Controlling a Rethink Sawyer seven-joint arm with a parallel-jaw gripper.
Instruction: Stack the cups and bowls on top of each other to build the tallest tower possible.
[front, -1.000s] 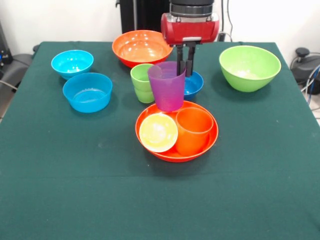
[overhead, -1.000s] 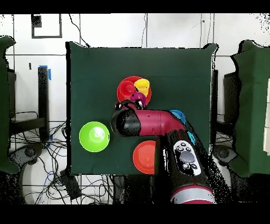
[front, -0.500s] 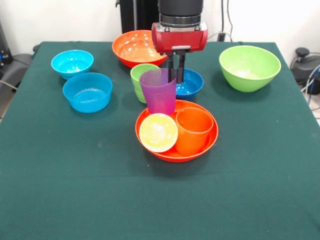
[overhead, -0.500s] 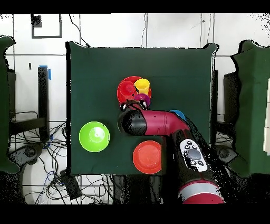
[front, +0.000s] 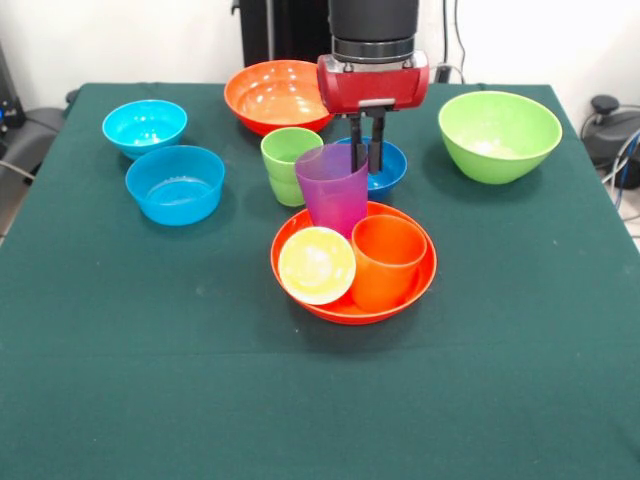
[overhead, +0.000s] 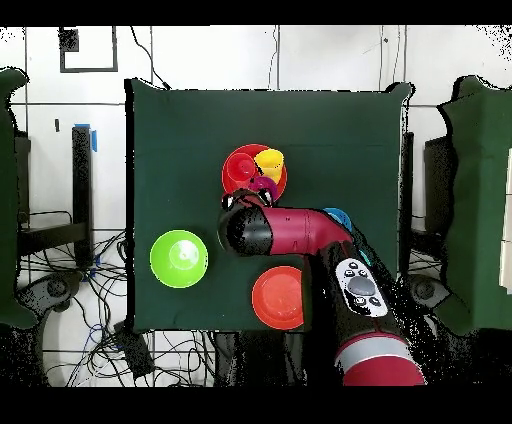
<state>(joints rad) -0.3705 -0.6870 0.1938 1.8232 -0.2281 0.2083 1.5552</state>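
Hand (front: 368, 160) closed on far rim of purple cup (front: 332, 188), one finger inside and one outside; cup upright, base hidden behind yellow and orange cups in large orange bowl (front: 400, 297) at centre of counter (front: 150, 350), contact with bowl floor not determinable. Inside same bowl: orange cup (front: 388, 261) upright at right, yellow cup (front: 316, 265) tipped with mouth toward camera at left, both just beside purple cup. Green cup (front: 286, 165) upright on cloth, just left of purple cup. Small dark blue bowl (front: 385, 167) behind hand, partly hidden. Second large orange bowl (front: 275, 95) at far centre. Large lime green bowl (front: 498, 135) at far right, well apart from others. Two light blue bowls at left: one (front: 145, 125) farther back, other (front: 175, 184) nearer, almost touching. Overhead view: arm (overhead: 300, 232) covering purple cup partly and dark blue bowl entirely.
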